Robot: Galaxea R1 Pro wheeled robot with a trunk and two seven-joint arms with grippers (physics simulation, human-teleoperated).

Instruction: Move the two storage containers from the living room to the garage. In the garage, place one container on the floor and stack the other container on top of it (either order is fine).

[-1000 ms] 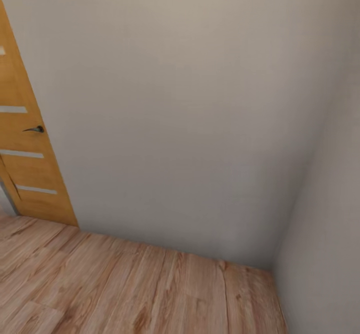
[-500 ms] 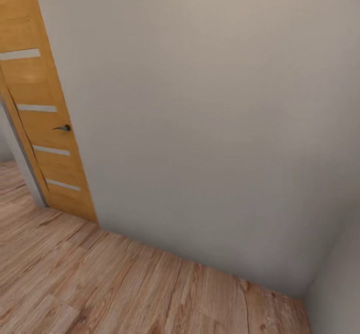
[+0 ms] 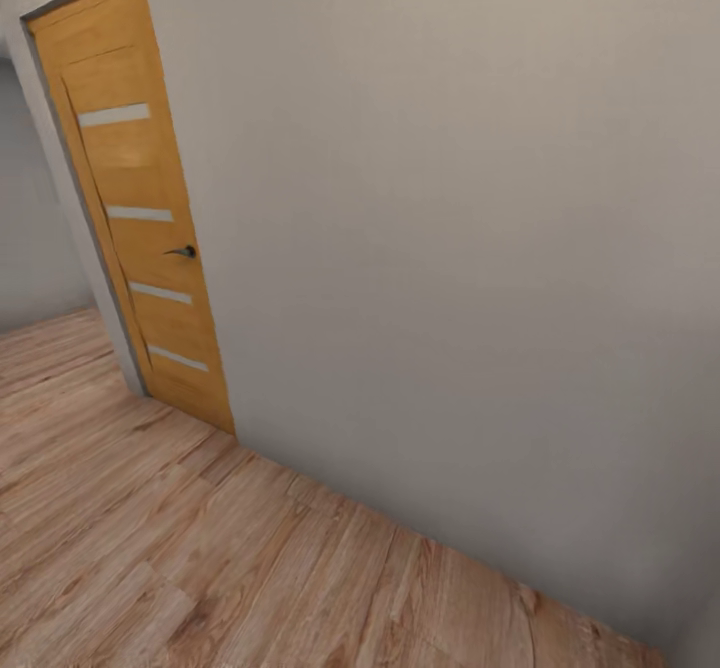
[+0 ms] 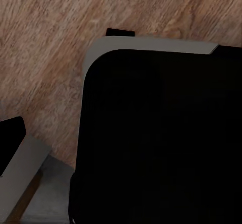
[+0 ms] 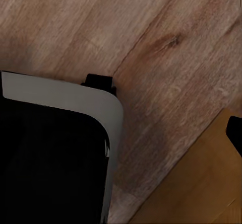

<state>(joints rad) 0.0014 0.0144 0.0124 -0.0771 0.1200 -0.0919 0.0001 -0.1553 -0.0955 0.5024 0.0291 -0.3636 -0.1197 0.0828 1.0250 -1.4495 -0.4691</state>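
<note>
The two storage containers are out of view. The head view faces a plain pale wall (image 3: 450,248) standing on a light wood-plank floor (image 3: 200,548). Both wrist views look down on my own black base with its grey rim (image 4: 151,45) (image 5: 65,95) over the same plank floor (image 4: 45,43) (image 5: 151,32).
A light-wood door (image 3: 140,208) with pale slats and a dark handle (image 3: 183,251) stands at the left. Beside it an opening leads to more plank floor (image 3: 50,348). A tan-orange flat surface (image 5: 201,183) lies at one corner of the right wrist view; what it is, I cannot tell.
The whole head view has swung left. The door now sits further right and shows in full, and the opening beside it has come into view. The right-hand wall corner is only just still in the picture.
</note>
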